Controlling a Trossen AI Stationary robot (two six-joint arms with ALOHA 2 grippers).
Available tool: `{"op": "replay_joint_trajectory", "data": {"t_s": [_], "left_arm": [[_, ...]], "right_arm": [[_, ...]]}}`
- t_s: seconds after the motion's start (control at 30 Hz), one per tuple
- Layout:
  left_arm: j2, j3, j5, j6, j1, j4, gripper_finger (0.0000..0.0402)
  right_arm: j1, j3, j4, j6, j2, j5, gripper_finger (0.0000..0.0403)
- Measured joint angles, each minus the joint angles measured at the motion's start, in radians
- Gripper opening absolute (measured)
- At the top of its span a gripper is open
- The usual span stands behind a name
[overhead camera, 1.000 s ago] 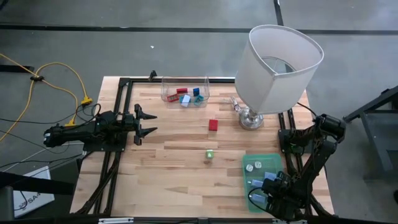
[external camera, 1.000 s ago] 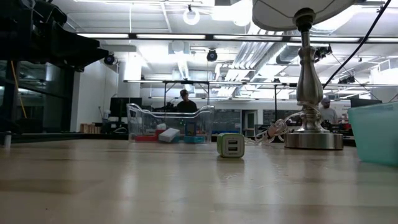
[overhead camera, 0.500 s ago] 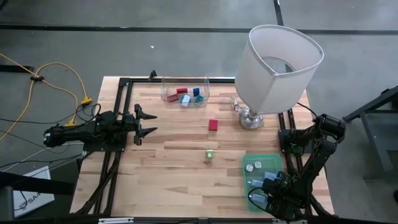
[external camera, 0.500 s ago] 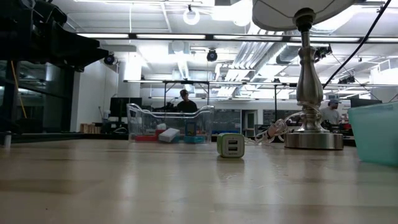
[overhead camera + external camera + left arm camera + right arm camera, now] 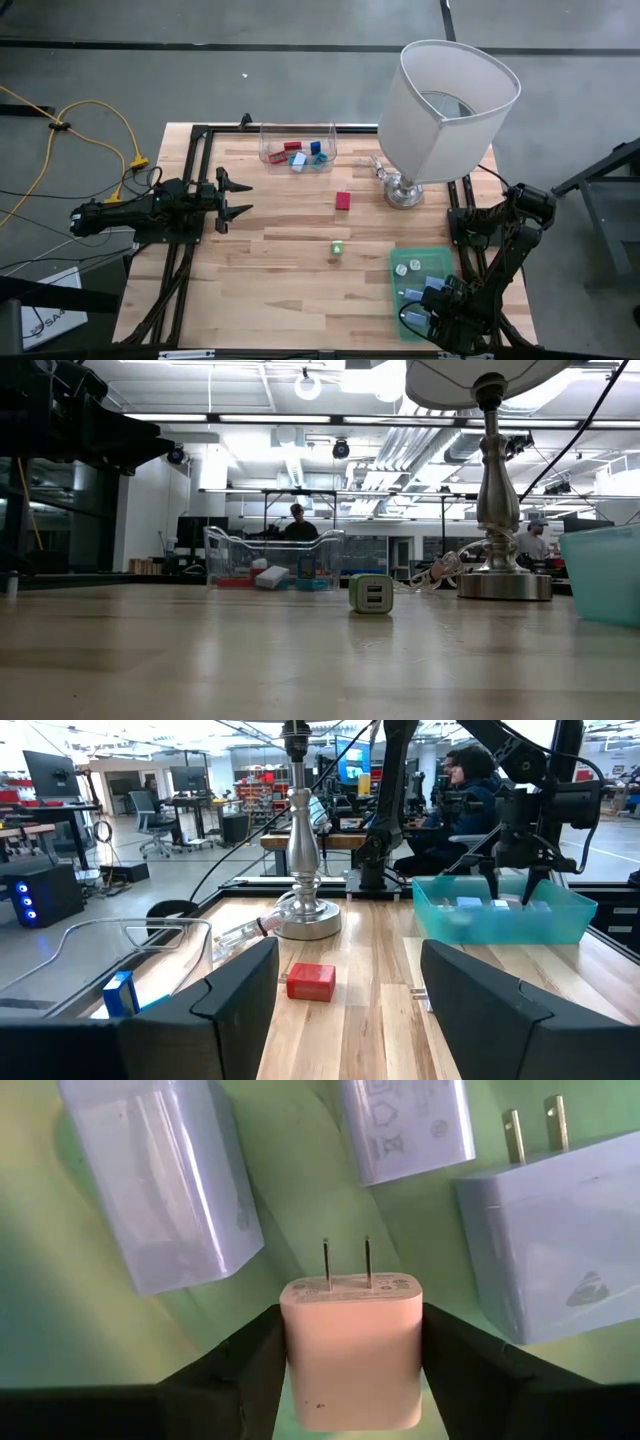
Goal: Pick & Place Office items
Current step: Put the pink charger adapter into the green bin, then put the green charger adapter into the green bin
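High view, left gripper (image 5: 238,196): parked at the table's left edge, jaws spread wide, nothing between them.
High view, right gripper (image 5: 415,312): down in the teal plastic bin (image 5: 437,262) at the near right corner.
High view, loose items: small red block (image 5: 343,201) mid-table; little green two-port charger cube (image 5: 337,248) nearer, apart from it.
High view, clear plastic tray (image 5: 298,148): far side, red and blue pieces inside.
High view, big white-shaded lamp (image 5: 441,115): right of the tray.
Low view: the charger cube (image 5: 371,594) stands alone on the wood, tray behind it, lamp base to the right.
Left wrist view: wide-open fingers (image 5: 240,992) frame the red block (image 5: 310,982).
Right wrist view: fingers (image 5: 255,1355) pinch a white two-prong charger plug (image 5: 352,1348) over pale blue adapters (image 5: 165,1175) in the bin.
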Motion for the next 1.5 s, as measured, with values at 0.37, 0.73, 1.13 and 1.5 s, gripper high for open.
{"op": "replay_joint_trajectory", "data": {"t_s": [0.37, 0.73, 1.13, 1.5], "left_arm": [[0.000, 0.000, 0.000, 0.000, 0.000, 0.000, 0.0237], [0.000, 0.000, 0.000, 0.000, 0.000, 0.000, 0.0237], [0.000, 0.000, 0.000, 0.000, 0.000, 0.000, 0.0237], [0.000, 0.000, 0.000, 0.000, 0.000, 0.000, 0.0237]], "right_arm": [[0.000, 0.000, 0.002, -0.006, 0.000, 0.000, 0.0279], [0.000, 0.000, -0.008, -0.007, -0.004, -0.004, 0.0275], [-0.002, 0.001, -0.126, -0.009, -0.142, 0.064, 0.0274], [-0.005, 0.001, -0.205, -0.094, -0.266, 0.274, 0.0272]]}}
